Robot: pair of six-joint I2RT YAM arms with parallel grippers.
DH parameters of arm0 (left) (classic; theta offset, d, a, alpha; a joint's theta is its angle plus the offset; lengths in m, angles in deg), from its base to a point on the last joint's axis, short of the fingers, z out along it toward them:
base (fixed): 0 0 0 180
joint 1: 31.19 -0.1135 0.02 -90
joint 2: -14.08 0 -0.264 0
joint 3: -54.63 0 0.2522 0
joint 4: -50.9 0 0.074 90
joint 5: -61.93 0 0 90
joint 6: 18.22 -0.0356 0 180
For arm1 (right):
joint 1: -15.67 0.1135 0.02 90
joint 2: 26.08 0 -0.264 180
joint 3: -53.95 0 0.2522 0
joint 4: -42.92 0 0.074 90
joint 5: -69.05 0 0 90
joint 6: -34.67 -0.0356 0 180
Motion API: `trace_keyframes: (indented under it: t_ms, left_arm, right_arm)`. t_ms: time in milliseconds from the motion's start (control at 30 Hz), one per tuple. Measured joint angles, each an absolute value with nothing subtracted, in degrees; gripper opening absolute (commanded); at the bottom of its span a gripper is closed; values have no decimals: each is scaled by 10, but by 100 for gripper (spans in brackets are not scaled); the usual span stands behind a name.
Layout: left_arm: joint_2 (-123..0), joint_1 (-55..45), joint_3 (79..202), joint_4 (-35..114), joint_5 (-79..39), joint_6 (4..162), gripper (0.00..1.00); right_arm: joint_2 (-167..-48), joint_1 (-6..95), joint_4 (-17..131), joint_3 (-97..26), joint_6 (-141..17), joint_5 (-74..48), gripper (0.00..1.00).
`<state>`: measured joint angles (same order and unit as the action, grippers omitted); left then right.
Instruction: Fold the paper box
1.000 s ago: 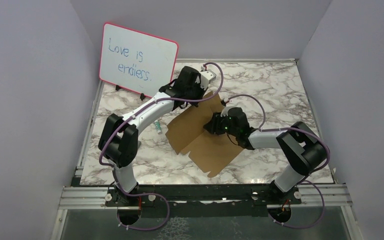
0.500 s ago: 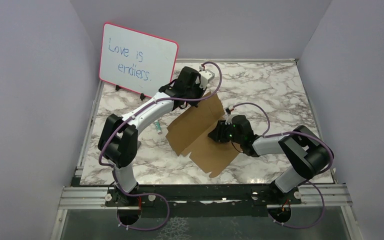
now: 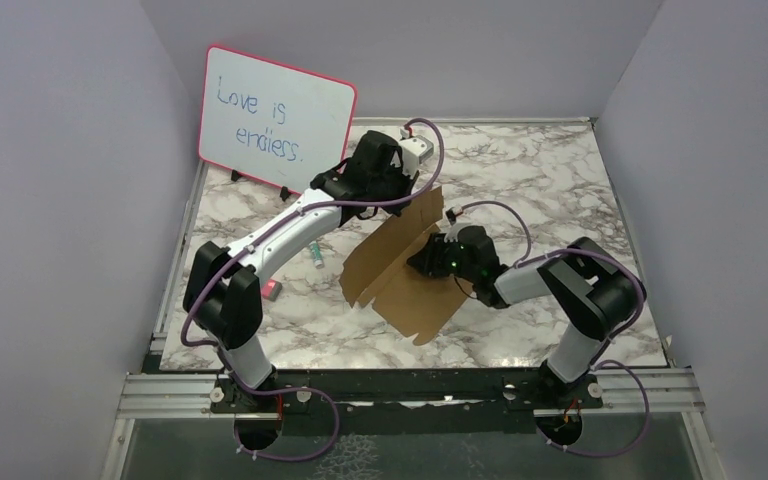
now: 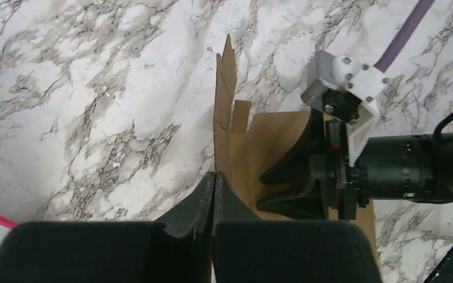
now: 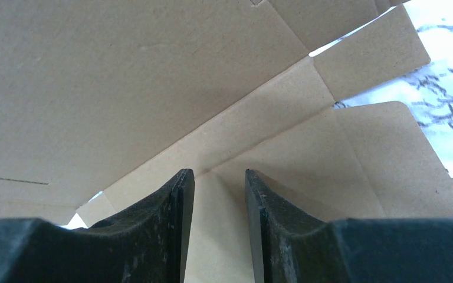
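While the left end effector [image 4: 214,177] pinches shut on the edge of the far panel, that panel of the paper box [image 3: 400,275] stands roughly upright. The right end effector [image 5: 218,177], jaws partly apart and gripping nothing, sits over the flat part by the crease. The box lies on the table [image 3: 560,180] just in front of the whiteboard [image 3: 275,118], toward its right. I judge one wall begun; the remaining flaps and walls look unfolded.

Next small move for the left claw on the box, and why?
Probably swing the left claw toward the right claw to fold the raised panel over: it is shut on the paper box at that edge, and the open right claw sits by the crease.
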<state>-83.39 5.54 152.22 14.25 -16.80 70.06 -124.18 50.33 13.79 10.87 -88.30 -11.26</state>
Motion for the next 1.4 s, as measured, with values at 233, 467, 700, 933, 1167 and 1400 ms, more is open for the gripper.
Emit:
trace_keyframes:
  t_ms: [233, 467, 700, 933, 1167, 1400]
  left_arm:
    - [-821, 67, 1522, 138, -167, 707, 0]
    - [-821, 87, 1522, 138, -173, 706, 0]
    - [-823, 88, 1523, 140, -272, 678, 0]
    - [-878, 79, 1565, 154, -325, 665, 13]
    - [-882, 53, 1559, 179, -363, 704, 40]
    - [-816, 11, 1477, 203, -378, 792, 66]
  right_arm:
    - [-1280, 503, 106, 82, -888, -117, 43]
    - [-1296, 503, 79, 80, -892, -118, 43]
    - [-1270, 503, 112, 82, -886, -130, 43]
    - [-1218, 503, 186, 87, -872, -154, 44]
    - [-1203, 503, 229, 95, -868, -162, 44]
    - [-1195, 503, 240, 97, -868, -164, 44]
